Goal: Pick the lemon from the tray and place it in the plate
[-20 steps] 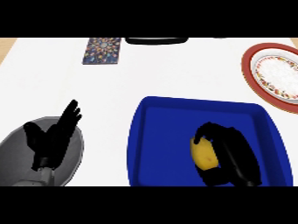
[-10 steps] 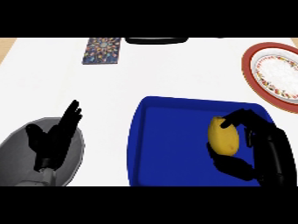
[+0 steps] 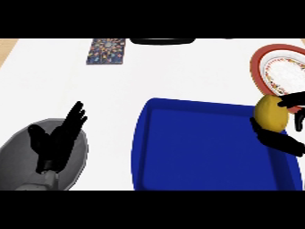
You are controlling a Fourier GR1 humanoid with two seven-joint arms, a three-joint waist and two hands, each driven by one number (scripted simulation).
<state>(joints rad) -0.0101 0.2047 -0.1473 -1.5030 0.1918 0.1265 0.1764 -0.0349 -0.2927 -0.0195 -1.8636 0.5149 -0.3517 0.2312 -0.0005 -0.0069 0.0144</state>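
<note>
Curling round the lemon (image 3: pixel 271 112), the right hand (image 3: pixel 292 144); long axis pointing toward the plate (image 3: pixel 257 67).

The way from the lemon (image 3: pixel 271 112) in the right hand (image 3: pixel 290 142) up to the plate (image 3: pixel 260 61) is open; only the far rim of the tray (image 3: pixel 207 103) lies under it.

Bright, flat light, prob. overhead; counter (image 3: pixel 194 76) evenly lit.
</note>
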